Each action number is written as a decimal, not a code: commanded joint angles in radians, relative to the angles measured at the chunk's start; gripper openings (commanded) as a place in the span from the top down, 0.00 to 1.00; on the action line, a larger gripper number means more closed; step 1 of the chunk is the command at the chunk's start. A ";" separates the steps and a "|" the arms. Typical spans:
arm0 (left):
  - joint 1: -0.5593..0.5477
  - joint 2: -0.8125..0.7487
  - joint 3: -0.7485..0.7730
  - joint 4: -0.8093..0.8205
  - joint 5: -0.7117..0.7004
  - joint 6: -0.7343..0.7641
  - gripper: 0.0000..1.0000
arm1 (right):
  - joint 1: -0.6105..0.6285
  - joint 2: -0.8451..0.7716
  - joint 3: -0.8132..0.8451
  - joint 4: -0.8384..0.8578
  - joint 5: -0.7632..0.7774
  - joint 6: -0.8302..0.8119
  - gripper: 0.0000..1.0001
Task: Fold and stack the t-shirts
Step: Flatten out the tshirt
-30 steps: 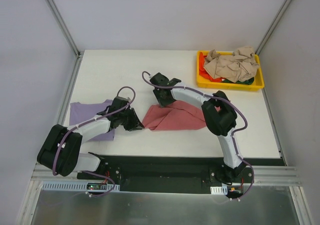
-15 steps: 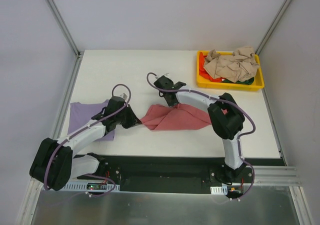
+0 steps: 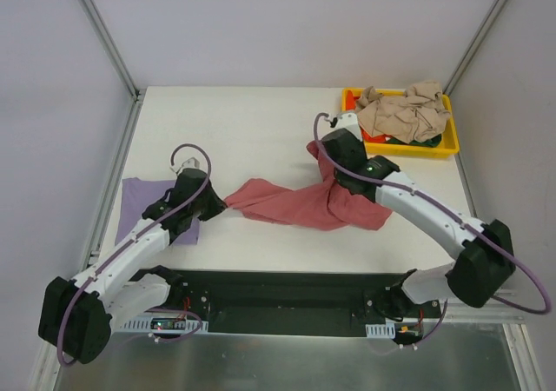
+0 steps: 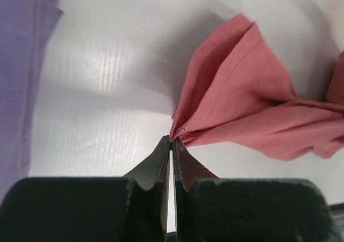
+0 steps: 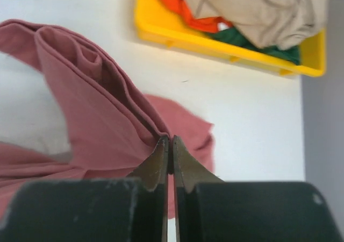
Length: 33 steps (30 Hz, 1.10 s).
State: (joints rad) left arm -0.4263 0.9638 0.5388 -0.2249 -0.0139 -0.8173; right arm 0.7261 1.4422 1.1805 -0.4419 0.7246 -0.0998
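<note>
The dusty red-pink t-shirt (image 3: 300, 207) lies stretched across the middle of the table. My left gripper (image 3: 225, 204) is shut on its left corner (image 4: 180, 129), low over the table. Over by the tray, my right gripper (image 3: 321, 154) is shut on a bunched fold of the same shirt (image 5: 107, 107) and holds that end raised. A lavender t-shirt (image 3: 143, 202) lies flat at the left, partly under my left arm; its edge (image 4: 21, 70) also shows in the left wrist view. Beige (image 3: 401, 109), red (image 5: 183, 8) and dark green (image 5: 252, 40) t-shirts are heaped in the tray.
The yellow plastic tray (image 3: 401, 151) sits at the back right corner, close behind my right gripper. Grey walls and metal rails (image 3: 117, 169) bound the white table on the left, right and back.
Both grippers went from partly open to shut on the red-pink shirt. The left one pulled its corner left; the right arm swung right toward the tray, lifting and stretching the shirt.
</note>
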 commanded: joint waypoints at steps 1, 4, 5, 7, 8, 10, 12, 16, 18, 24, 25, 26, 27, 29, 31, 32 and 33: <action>-0.003 -0.057 0.147 -0.151 -0.231 0.015 1.00 | -0.033 -0.187 -0.025 0.009 0.169 -0.095 1.00; -0.003 -0.100 0.229 -0.235 -0.336 0.000 1.00 | -0.054 -0.322 -0.025 -0.006 0.223 -0.150 0.99; -0.003 -0.114 0.256 -0.258 -0.366 -0.002 1.00 | -0.072 -0.374 -0.030 -0.015 0.232 -0.161 0.99; -0.002 -0.140 0.302 -0.298 -0.415 -0.005 1.00 | -0.103 -0.471 -0.042 -0.040 0.236 -0.155 1.00; -0.002 -0.149 0.325 -0.307 -0.435 -0.002 1.00 | -0.117 -0.515 -0.053 -0.046 0.230 -0.147 0.99; 0.000 -0.161 0.374 -0.318 -0.454 0.007 1.00 | -0.140 -0.618 -0.062 -0.049 0.164 -0.124 0.99; 0.000 -0.163 0.444 -0.323 -0.451 0.032 1.00 | -0.151 -0.687 -0.041 -0.047 0.048 -0.095 0.99; 0.000 -0.186 0.604 -0.333 -0.436 0.082 1.00 | -0.151 -0.741 0.095 -0.112 -0.152 -0.087 1.00; 0.000 -0.214 0.656 -0.335 -0.436 0.099 1.00 | -0.151 -0.755 0.161 -0.153 -0.189 -0.086 1.00; 0.000 -0.298 0.797 -0.355 -0.445 0.161 1.00 | -0.151 -0.838 0.290 -0.207 -0.298 -0.063 0.99; 0.000 -0.312 0.812 -0.356 -0.433 0.167 1.00 | -0.149 -0.853 0.298 -0.211 -0.333 -0.054 0.99; 0.000 -0.324 0.825 -0.356 -0.413 0.170 1.00 | -0.151 -0.865 0.307 -0.213 -0.362 -0.045 0.99; 0.001 -0.333 0.834 -0.356 -0.396 0.173 1.00 | -0.149 -0.873 0.314 -0.221 -0.387 -0.029 1.00; 0.000 -0.342 0.833 -0.355 -0.361 0.172 1.00 | -0.149 -0.873 0.315 -0.239 -0.406 -0.005 1.00; 0.000 -0.335 0.805 -0.355 -0.339 0.164 1.00 | -0.151 -0.858 0.301 -0.271 -0.358 0.014 1.00; 0.000 -0.326 0.779 -0.355 -0.337 0.156 1.00 | -0.149 -0.849 0.282 -0.288 -0.319 0.023 0.99; 0.000 -0.312 0.750 -0.355 -0.342 0.147 1.00 | -0.151 -0.838 0.256 -0.299 -0.263 0.032 0.99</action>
State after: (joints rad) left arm -0.4259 0.6056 1.3563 -0.5804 -0.3775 -0.6861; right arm 0.5800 0.5606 1.4792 -0.6857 0.3702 -0.1188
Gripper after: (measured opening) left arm 0.006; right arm 0.019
